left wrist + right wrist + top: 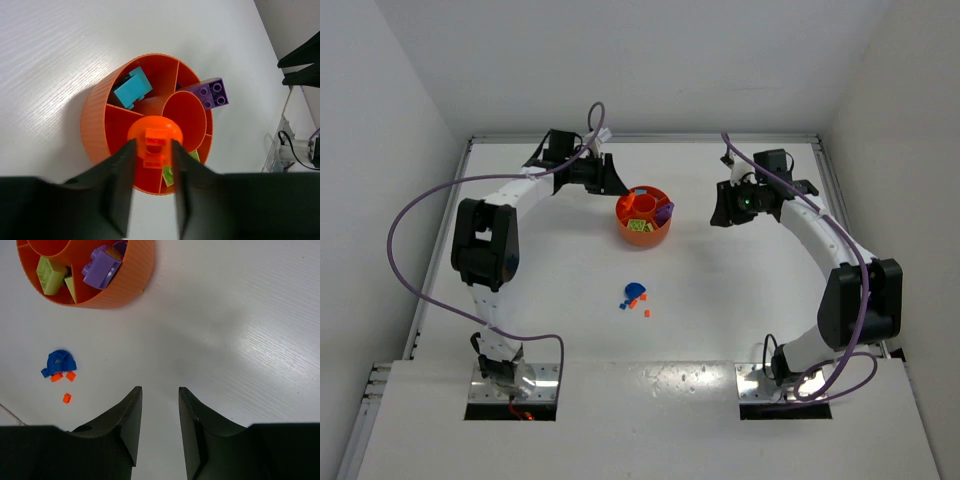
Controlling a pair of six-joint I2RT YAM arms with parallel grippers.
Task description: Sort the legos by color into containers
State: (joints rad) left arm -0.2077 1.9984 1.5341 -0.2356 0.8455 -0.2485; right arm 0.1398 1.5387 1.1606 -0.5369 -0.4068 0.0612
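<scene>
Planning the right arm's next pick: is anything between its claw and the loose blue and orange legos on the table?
Nothing visible. Only bare table lies between the open right claw and the blue lego with its small orange bricks; the orange tray sits farther away.

- Tray (642, 240) stands mid-counter (240, 340); the left hand (153, 147) is at its upper left rim, leaving its left sections open from above.
- An orange piece (155, 140) drops free below that hand's opening fingers, touching neither.
- A purple brick (212, 93) juts over the right rim.
- Right hand (159, 390) has bare counter all round.
- Blue piece (59, 360) and orange bits (66, 398) lie near the tray, apart from it.
</scene>
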